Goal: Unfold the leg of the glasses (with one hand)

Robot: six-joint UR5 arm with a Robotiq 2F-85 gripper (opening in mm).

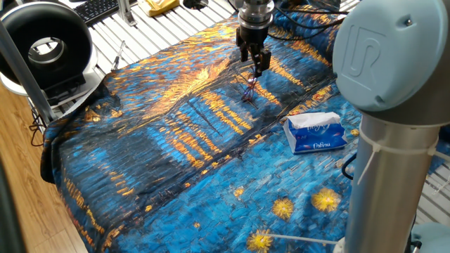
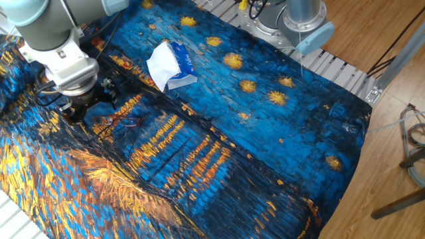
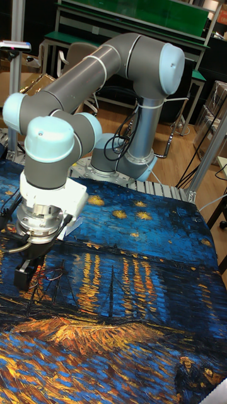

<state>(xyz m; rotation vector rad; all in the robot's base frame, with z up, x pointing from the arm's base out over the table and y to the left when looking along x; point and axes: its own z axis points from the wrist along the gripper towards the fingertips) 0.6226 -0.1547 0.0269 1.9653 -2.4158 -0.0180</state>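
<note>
In the tall fixed view, the gripper (image 3: 28,273) is hanging low at the near left over the surface (image 3: 145,303), which is draped in a blue and orange painted cloth. Its dark fingers (image 3: 22,276) are pointing down and standing apart, released, with nothing between them. Just beside them, to the right, the glasses (image 3: 49,276) are lying on the cloth as thin reddish wire, apart from the fingertips. In one fixed view, the gripper (image 1: 254,62) is hovering just beside the glasses (image 1: 249,89), clear of them. The leg itself is too thin to make out against the pattern. In the other fixed view, the glasses (image 2: 123,123) are resting just right of the gripper (image 2: 78,111). Farther off, a blue tissue pack (image 2: 170,64) is sitting well apart from both.
</note>
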